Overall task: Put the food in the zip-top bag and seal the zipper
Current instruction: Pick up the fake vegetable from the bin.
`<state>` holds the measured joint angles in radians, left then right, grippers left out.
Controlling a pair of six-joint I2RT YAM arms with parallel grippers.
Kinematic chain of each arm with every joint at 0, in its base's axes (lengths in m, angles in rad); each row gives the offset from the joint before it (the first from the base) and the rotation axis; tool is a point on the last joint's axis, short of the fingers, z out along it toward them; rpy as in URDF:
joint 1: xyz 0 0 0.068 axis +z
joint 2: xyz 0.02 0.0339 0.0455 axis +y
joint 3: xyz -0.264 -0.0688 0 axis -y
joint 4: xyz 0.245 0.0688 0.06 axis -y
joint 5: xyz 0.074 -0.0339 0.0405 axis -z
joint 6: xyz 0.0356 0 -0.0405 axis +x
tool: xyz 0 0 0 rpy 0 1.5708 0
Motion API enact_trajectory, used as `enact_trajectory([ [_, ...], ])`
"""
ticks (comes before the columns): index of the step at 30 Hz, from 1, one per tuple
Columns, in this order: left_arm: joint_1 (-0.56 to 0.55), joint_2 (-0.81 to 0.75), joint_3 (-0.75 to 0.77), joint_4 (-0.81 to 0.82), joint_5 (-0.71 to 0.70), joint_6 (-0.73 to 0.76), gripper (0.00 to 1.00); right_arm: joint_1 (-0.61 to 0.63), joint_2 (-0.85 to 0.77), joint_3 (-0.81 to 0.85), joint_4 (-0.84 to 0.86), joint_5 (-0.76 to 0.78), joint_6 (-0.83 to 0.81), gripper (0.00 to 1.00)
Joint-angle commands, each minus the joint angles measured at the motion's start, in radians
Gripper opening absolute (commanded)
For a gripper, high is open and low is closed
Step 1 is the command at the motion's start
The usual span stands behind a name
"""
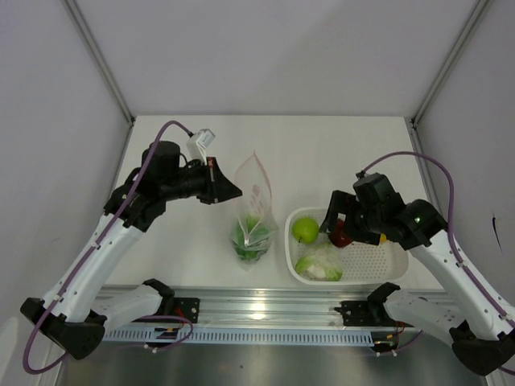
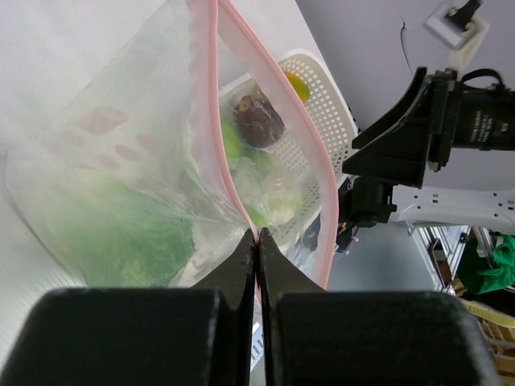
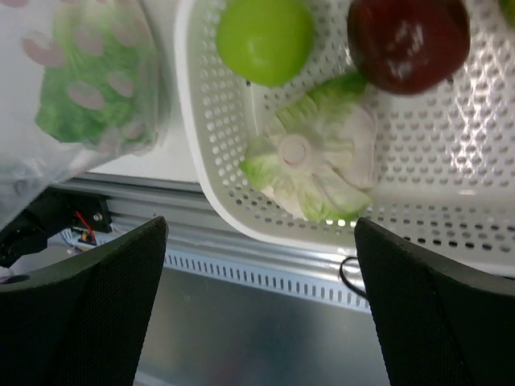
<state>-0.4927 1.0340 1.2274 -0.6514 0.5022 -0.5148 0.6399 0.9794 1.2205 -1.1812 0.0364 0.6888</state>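
Observation:
The clear zip-top bag [image 1: 256, 205] with pink dots stands on the table with the green lettuce [image 1: 249, 239] inside. My left gripper [image 1: 236, 191] is shut on the bag's pink zipper strip [image 2: 256, 232] and holds the mouth up and open. In the left wrist view the lettuce [image 2: 129, 233] shows through the plastic. My right gripper [image 1: 336, 221] is open and empty, hovering over the white basket [image 1: 378, 269]. The basket holds the green apple [image 3: 264, 40], dark red apple [image 3: 408, 40] and pale green lettuce. The yellow-orange fruit [image 2: 296, 84] lies at the basket's far side.
The basket's rim [image 3: 241, 233] sits close to the metal rail [image 1: 265, 310] at the near table edge. White walls enclose the table on the left, back and right. The arm bases stand at the near edge.

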Motion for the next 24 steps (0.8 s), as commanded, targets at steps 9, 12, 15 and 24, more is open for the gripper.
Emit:
enact_trajectory([
  [9,0.006,-0.029,-0.029,0.058,0.038,-0.001,0.01,-0.249,-0.150,-0.309,0.023,-0.387,0.124,0.99],
  [12,0.006,-0.029,-0.034,0.052,0.038,0.004,0.01,-0.312,-0.165,-0.392,0.045,-0.472,0.100,0.99],
  [15,0.006,-0.031,-0.032,0.049,0.036,0.006,0.01,-0.344,-0.165,-0.438,0.029,-0.440,0.069,1.00],
  [24,0.006,-0.028,-0.046,0.064,0.045,-0.007,0.00,-0.396,-0.162,-0.624,0.179,-0.480,0.051,1.00],
])
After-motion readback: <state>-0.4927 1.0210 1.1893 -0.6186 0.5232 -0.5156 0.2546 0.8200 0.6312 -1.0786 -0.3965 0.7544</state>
